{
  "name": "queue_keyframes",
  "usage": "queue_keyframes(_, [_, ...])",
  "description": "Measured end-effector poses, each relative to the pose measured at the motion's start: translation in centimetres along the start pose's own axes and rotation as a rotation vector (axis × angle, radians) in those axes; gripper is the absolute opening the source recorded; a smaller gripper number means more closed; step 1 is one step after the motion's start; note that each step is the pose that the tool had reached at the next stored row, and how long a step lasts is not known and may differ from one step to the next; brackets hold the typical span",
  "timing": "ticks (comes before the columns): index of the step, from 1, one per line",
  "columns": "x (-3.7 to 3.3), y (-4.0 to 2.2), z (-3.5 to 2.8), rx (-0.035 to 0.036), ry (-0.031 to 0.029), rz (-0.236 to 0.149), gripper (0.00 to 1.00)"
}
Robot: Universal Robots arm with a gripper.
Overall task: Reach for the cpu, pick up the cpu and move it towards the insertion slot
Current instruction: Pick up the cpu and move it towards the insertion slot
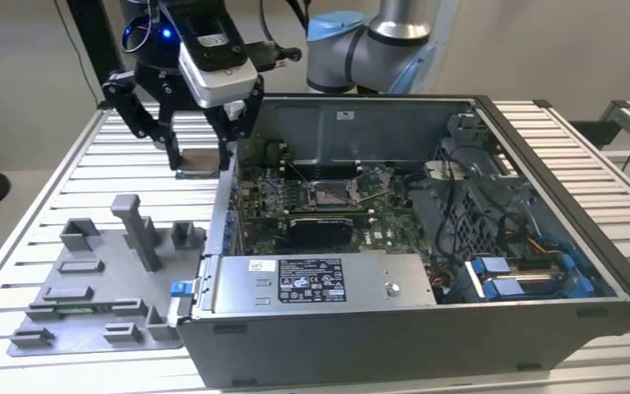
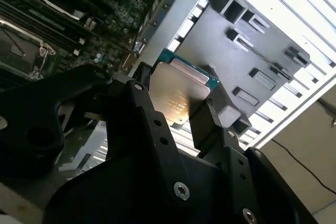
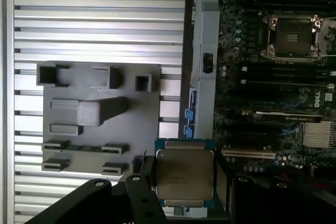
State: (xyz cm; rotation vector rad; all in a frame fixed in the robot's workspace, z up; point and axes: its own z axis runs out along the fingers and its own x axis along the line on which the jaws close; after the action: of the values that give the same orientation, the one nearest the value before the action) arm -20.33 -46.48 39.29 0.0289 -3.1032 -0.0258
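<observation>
The cpu [image 3: 184,174], a flat square chip with a silvery top and a green rim, sits between my black fingers [image 3: 146,179] in both wrist views. My gripper [image 1: 198,162] is shut on the cpu [image 1: 197,172] and hangs above the slatted table, just outside the case's wall on the exterior view's left. Seen from the second wrist view, the cpu [image 2: 178,90] is clamped at two opposite edges. The insertion slot [image 1: 331,193], a square socket with a shiny frame and a dark centre, lies inside the open case on the green board [image 3: 294,38], apart from the chip.
A grey fixture plate [image 1: 96,279] with raised blocks and an upright post [image 1: 140,230] lies on the table on the exterior view's left. The open computer case [image 1: 577,238] holds a black module [image 1: 315,223], a power supply [image 1: 315,283] and cables with blue connectors [image 1: 512,275].
</observation>
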Motion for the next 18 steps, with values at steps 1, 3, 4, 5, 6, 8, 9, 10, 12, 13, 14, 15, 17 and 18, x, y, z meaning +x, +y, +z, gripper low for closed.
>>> queue_keyframes(1, [-0.33, -0.01, -0.01, -0.0001, 0.0006, 0.000, 0.00])
queue_keyframes(3, [-0.91, -0.02, -0.03, -0.0001, 0.0016, 0.000, 0.00])
queue_keyframes(4, [-1.19, -0.02, -0.04, -0.0002, 0.0021, 0.000, 0.00])
queue_keyframes(5, [-1.46, -0.03, -0.05, -0.0001, 0.0026, 0.000, 0.00])
queue_keyframes(6, [-1.76, -0.03, -0.06, -0.0001, 0.0030, 0.000, 0.00])
queue_keyframes(8, [-2.31, -0.04, -0.09, -0.0001, 0.0040, 0.000, 0.00])
queue_keyframes(9, [-2.58, -0.05, -0.10, -0.0001, 0.0045, 0.000, 0.00])
queue_keyframes(10, [-2.84, -0.05, -0.11, -0.0001, 0.0049, 0.000, 0.00])
queue_keyframes(12, [-3.35, -0.06, -0.12, -0.0002, 0.0056, 0.000, 0.00])
queue_keyframes(13, [-3.60, -0.07, -0.13, -0.0002, 0.0060, 0.000, 0.00])
queue_keyframes(14, [-3.84, -0.07, -0.14, -0.0001, 0.0063, 0.000, 0.00])
queue_keyframes(15, [-4.08, -0.07, -0.15, -0.0002, 0.0067, 0.000, 0.00])
queue_keyframes(17, [-4.59, -0.08, -0.17, -0.0002, 0.0072, 0.000, 0.00])
queue_keyframes(18, [-4.81, -0.09, -0.18, -0.0002, 0.0075, 0.000, 0.00])
